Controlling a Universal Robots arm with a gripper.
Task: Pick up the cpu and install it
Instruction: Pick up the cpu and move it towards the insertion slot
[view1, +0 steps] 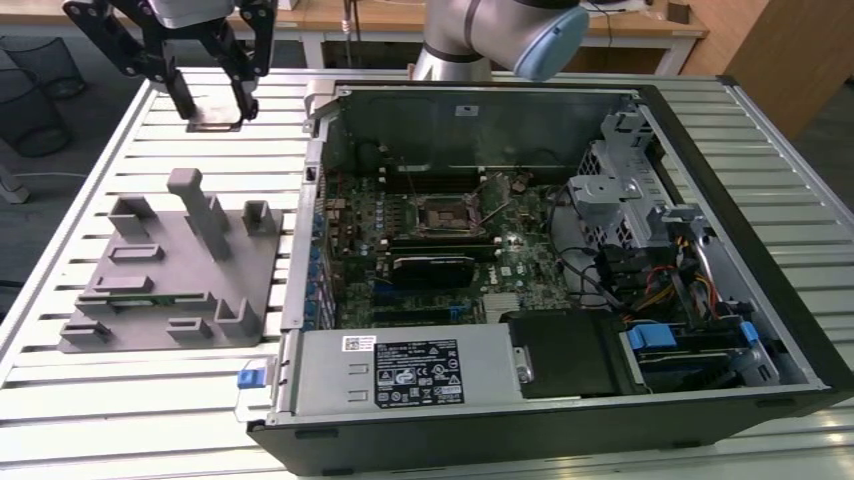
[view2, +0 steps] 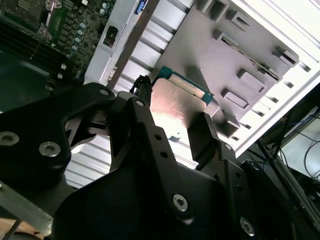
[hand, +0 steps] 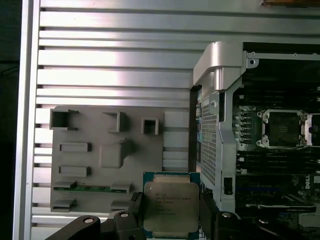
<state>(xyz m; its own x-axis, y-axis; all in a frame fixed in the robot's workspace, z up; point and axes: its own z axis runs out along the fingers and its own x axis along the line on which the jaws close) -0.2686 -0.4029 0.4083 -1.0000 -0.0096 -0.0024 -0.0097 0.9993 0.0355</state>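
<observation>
Operator, in the exterior view your gripper (view1: 214, 116) hung over the bench's (view1: 134, 400) far corner on the exterior view's left. Its two black fingers were clenched on the cpu (view1: 214, 124), which lay flat between them. The grey holder tray (view1: 174, 270) sat along that same side edge of the bench, nearer the camera. The open computer case (view1: 561, 400) took most of the remaining bench, with the cpu socket (view1: 445, 213) mid-motherboard (view1: 527, 260).

In the second wrist view you had the fingers (view2: 147, 125) pressing opposite edges of the cpu (view2: 175, 102), with the holder tray (view2: 240, 55) beyond it.

In the first wrist view the cpu (hand: 171, 207) showed its pale metal top and green rim, gripped on two sides. The holder tray (hand: 107, 155) lay beside the computer case (hand: 220, 125), and the cpu socket (hand: 284, 128) was well apart from the chip.
</observation>
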